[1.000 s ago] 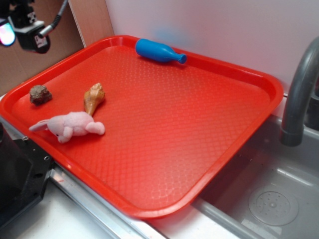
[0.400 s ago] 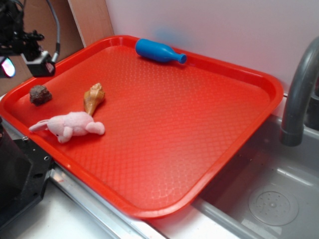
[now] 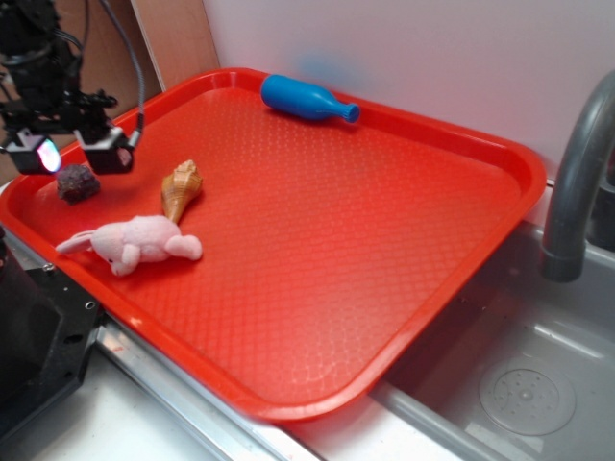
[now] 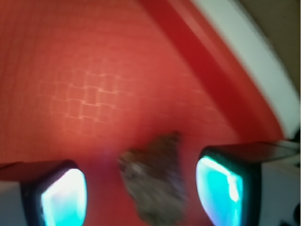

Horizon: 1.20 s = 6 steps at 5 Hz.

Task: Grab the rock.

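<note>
The rock (image 3: 78,182) is a small lumpy grey-brown stone lying at the left end of the red tray (image 3: 317,230). My gripper (image 3: 74,152) hangs open just above it, one finger on each side. In the wrist view the rock (image 4: 154,179) shows blurred between the two glowing cyan pads (image 4: 218,190), with red tray visible on both sides of it. Neither pad touches the stone.
A tan spiral seashell (image 3: 181,190) lies to the right of the rock and a pink plush toy (image 3: 133,242) in front of it. A blue bottle (image 3: 307,99) rests at the tray's far rim. A grey faucet (image 3: 577,182) and a sink stand at the right.
The gripper has come down and to the right, from the upper left corner to just over the rock. Nothing on the tray has moved.
</note>
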Each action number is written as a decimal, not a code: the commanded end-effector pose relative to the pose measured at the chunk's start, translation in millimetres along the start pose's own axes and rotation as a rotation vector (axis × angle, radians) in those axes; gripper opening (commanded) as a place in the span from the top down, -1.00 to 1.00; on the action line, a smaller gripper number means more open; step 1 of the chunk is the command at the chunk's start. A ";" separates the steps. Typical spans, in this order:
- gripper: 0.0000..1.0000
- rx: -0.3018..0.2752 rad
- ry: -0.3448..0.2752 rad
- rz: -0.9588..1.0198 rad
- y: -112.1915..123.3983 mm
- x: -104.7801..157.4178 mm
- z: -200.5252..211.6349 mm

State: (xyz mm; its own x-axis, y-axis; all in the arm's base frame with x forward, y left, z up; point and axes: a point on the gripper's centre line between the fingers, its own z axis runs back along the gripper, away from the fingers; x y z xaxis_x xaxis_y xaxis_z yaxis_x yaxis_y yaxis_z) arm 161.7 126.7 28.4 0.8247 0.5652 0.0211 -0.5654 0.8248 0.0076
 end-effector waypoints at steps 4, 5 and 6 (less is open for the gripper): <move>1.00 -0.040 0.080 -0.285 -20.7 -26.2 71.8; 1.00 -0.060 0.044 -0.408 -49.8 -26.2 115.0; 1.00 -0.032 -0.004 -0.490 -94.6 -3.0 141.7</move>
State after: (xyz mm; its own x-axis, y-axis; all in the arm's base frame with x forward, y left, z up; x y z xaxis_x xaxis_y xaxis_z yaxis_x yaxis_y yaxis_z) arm 216.2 40.8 158.8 0.9934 0.1133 -0.0168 -0.1137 0.9933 -0.0196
